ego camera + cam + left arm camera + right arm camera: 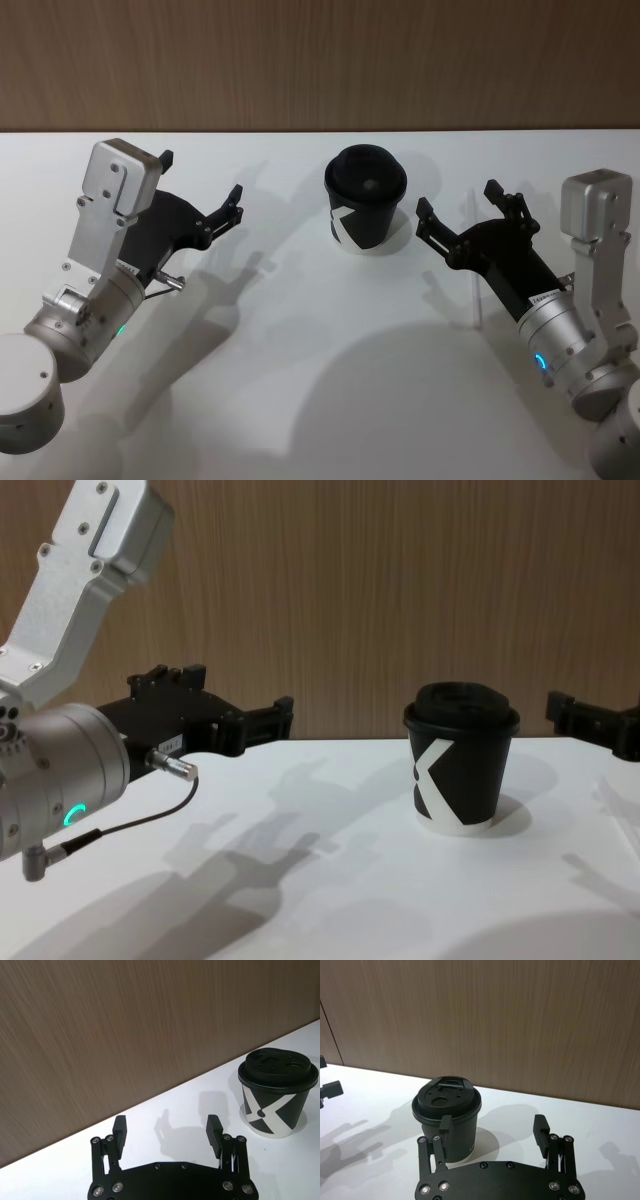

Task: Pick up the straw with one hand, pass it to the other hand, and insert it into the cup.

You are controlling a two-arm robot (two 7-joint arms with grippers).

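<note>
The black cup (363, 200) with a white K-like mark and a black lid stands upright at the middle back of the white table (300, 380). My left gripper (202, 177) hovers open to the cup's left, with nothing between its fingers. To the cup's right, my right gripper (458, 198) is also open and empty, with one finger close beside the cup (447, 1110). A thin pale line (477, 298) lies on the table under the right gripper. It looks like the white straw but is hard to tell apart from the tabletop.
A brown wood-grain wall (320, 60) runs along the table's back edge. A thin dark cable with a metal plug (172, 764) hangs from my left wrist. Bare tabletop lies in front of the cup and between the arms.
</note>
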